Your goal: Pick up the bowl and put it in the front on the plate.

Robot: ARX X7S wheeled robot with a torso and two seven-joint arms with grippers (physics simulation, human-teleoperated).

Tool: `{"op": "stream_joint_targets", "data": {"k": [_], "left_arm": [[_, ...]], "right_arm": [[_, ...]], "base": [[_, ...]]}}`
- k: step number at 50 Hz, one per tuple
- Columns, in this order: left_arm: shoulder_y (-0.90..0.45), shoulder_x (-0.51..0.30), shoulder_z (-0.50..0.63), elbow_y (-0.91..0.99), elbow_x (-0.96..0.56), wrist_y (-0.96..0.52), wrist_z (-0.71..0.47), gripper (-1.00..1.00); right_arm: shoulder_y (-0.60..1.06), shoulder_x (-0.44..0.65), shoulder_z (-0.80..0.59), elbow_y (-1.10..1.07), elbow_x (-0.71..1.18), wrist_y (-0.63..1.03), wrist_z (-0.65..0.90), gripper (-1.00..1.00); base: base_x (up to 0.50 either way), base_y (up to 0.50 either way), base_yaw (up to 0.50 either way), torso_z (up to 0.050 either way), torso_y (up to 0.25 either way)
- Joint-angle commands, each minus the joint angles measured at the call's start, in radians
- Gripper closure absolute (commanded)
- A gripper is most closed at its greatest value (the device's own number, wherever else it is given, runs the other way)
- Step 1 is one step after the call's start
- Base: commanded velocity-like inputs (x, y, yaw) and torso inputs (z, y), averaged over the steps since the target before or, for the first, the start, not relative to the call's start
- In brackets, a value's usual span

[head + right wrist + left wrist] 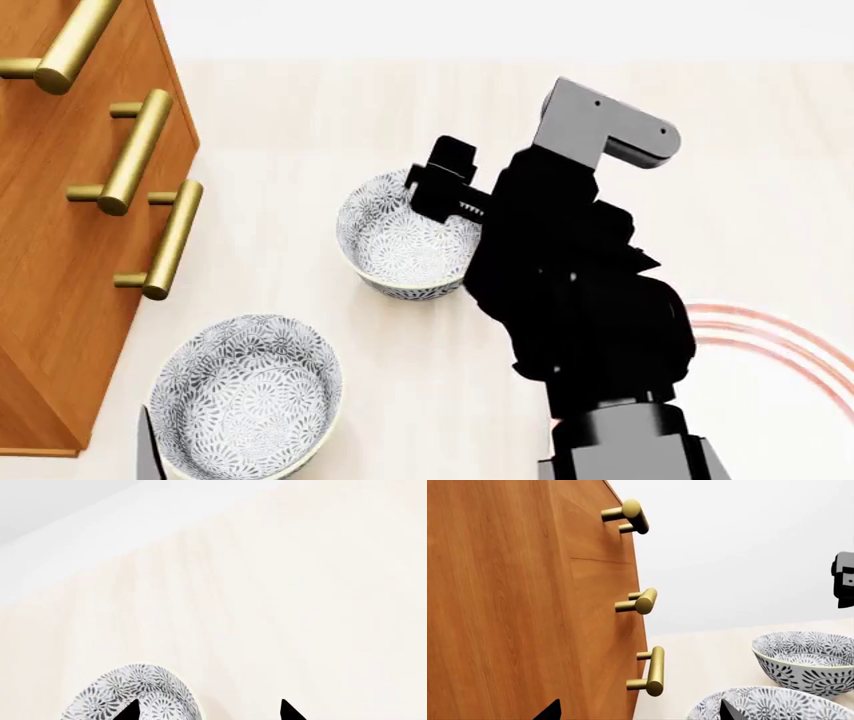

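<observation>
The bowl [398,243], grey-and-white floral, stands upright on the pale counter in the middle of the head view. My right gripper [449,188] hangs over its far right rim. In the right wrist view this gripper [210,713] is open, one fingertip over the bowl [133,692] and the other outside it, nothing gripped. The plate [781,345] shows only as red rings at the right edge, partly behind my right arm. My left gripper [639,715] is open and empty, next to a second bowl [247,395] at the front left.
A wooden cabinet [54,250] with brass bar handles [140,150] stands along the left, close to the front-left bowl. In the left wrist view both bowls appear, the nearer one [774,705] and the farther one [807,662], beside the cabinet front [527,605].
</observation>
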Motion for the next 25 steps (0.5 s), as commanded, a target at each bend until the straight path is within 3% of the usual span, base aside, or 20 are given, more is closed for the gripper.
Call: {"op": "stream_joint_targets", "data": {"k": [1, 25], "left_arm": [[-0.001, 0.005, -0.004, 0.001, 0.005, -0.006, 0.007, -1.00], [-0.004, -0.004, 0.007, 0.000, 0.002, -0.012, -0.001, -1.00]], "right_arm": [[-0.014, -0.006, -0.011, -0.013, 0.032, 0.002, 0.016, -1.00], [-0.066, -0.001, -0.035, -0.083, 0.126, 0.011, 0.072, -1.00]], "base": [[0.00, 0.00, 0.00, 0.000, 0.000], [0.00, 0.00, 0.00, 0.000, 0.000]]}}
